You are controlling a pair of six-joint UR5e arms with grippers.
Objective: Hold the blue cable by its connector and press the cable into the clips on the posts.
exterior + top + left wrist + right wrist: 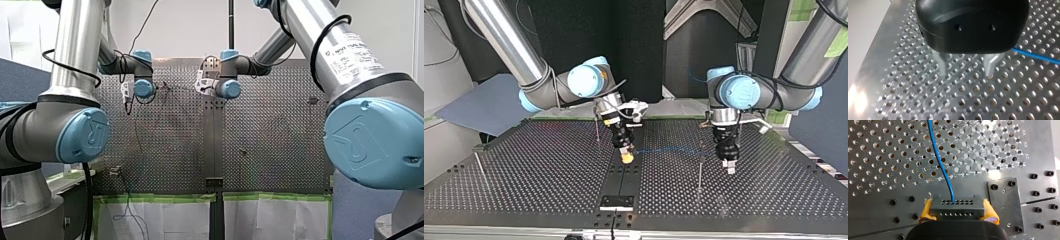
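Between the yellow pads (926, 211) of my right gripper (958, 213) sits the grey connector (956, 205), pinched squarely across its two short ends, so the jaws stand only as wide as the block itself. From the connector's far face the blue cable (941, 165) leaves through one hole and runs away over the perforated table (878, 157) in a loose curve.

In the top view the cable stretches level toward the right. It crosses the thin post (700, 167) near its top, close to my left gripper (965, 68). That gripper hangs just above the table with its metal fingers (990, 65) parted and nothing between them. The cable goes by just beside one finger, apart from it.

The step in hand, I judge, is seating the cable in the clip on that post. The clip is too small to make out, and I cannot tell whether the cable is already in it. To do this well, the hold on the connector should be firm and square, since a twist there would roll the cable off line. The cable wants light tension and a straight line over the clip before any push. The push should come close to the post, so the thin rod does not bend. Another post (596, 127) waits farther left in the top view
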